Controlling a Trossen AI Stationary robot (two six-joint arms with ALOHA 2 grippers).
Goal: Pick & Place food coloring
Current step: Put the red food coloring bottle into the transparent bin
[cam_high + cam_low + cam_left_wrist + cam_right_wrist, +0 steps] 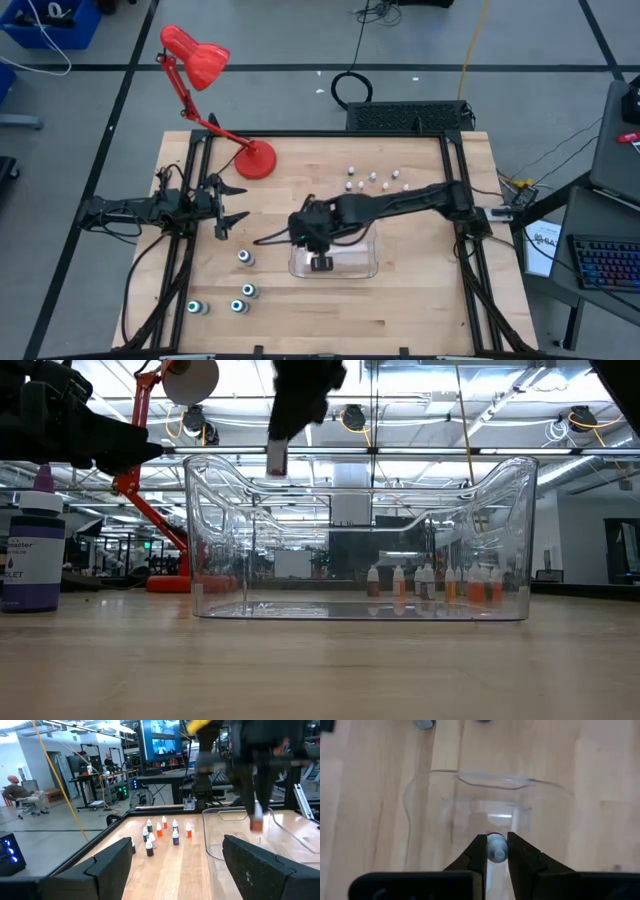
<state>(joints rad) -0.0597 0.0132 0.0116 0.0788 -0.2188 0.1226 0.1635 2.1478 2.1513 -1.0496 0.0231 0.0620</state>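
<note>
Tabletop (400,300): pale wood, with a red lamp (205,70) standing at the back left.
Tray (365,262): clear plastic, near the middle of the tabletop.
Right gripper (494,851): hangs above the tray, fingers (476,852) clenched on one small bottle (496,847) with a pale cap, held clear of the tray floor.
Left gripper (232,205): waits over the left side of the tabletop, fingers (112,862) spread apart, holding nothing.
Small bottles (372,180): a loose cluster behind the tray, well apart from it.
Larger bottles (240,285): four with teal tops, standing at the front left.
</note>
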